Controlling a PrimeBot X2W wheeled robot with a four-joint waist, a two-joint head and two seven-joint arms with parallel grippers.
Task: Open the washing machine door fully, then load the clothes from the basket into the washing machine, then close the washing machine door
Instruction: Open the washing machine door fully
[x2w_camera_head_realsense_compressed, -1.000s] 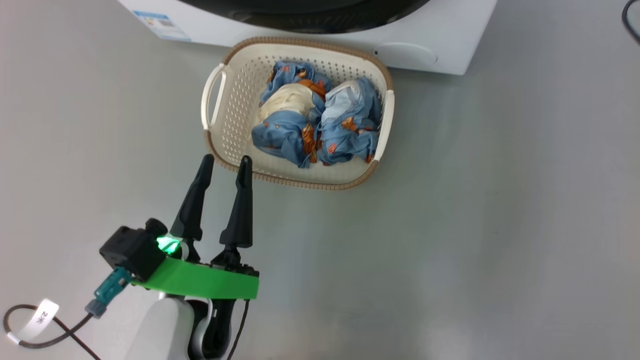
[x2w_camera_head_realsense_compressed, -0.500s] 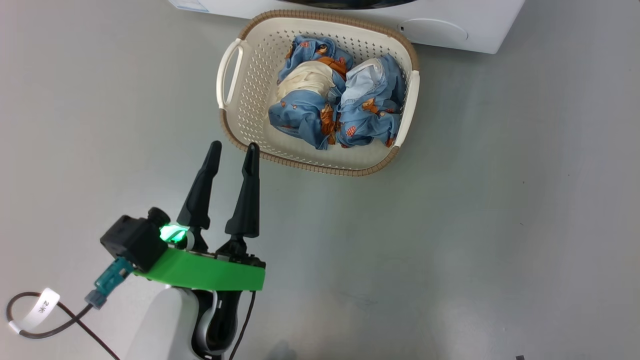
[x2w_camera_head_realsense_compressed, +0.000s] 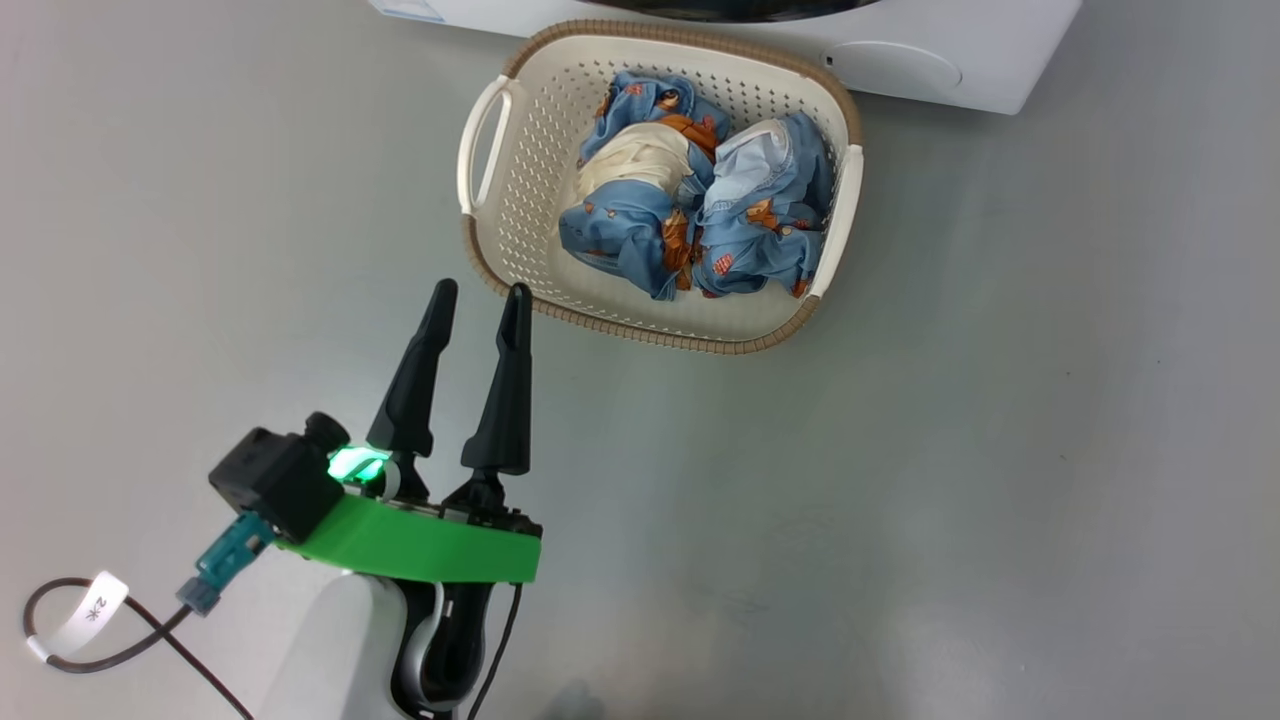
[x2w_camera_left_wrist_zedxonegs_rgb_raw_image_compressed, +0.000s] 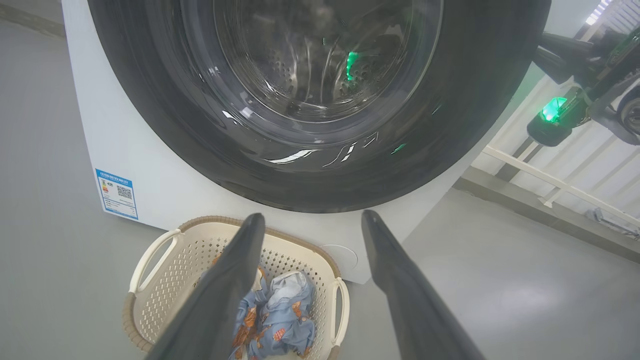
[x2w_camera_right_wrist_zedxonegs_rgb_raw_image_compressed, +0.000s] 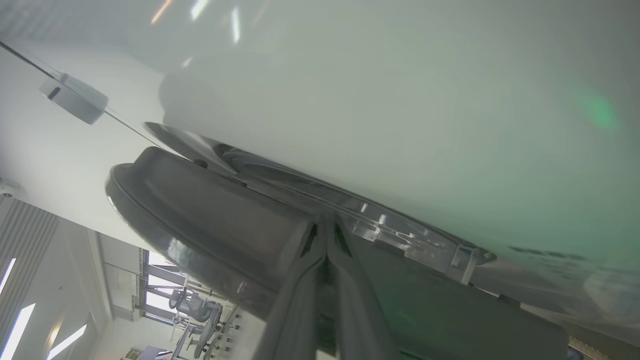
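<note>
Clothes (x2w_camera_head_realsense_compressed: 690, 230) lie bundled in basket (x2w_camera_head_realsense_compressed: 510, 200) just before washing machine (x2w_camera_head_realsense_compressed: 1000, 60).

cream basket (x2w_camera_head_realsense_compressed: 500, 230), blue orange-printed clothes (x2w_camera_head_realsense_compressed: 700, 220)

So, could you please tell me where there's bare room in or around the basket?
Free: inside the basket, the strip between its left handle and the clothes; the floor to its right. Crowded: the clothes lie against its right wall, and the washing machine stands close behind.
</note>
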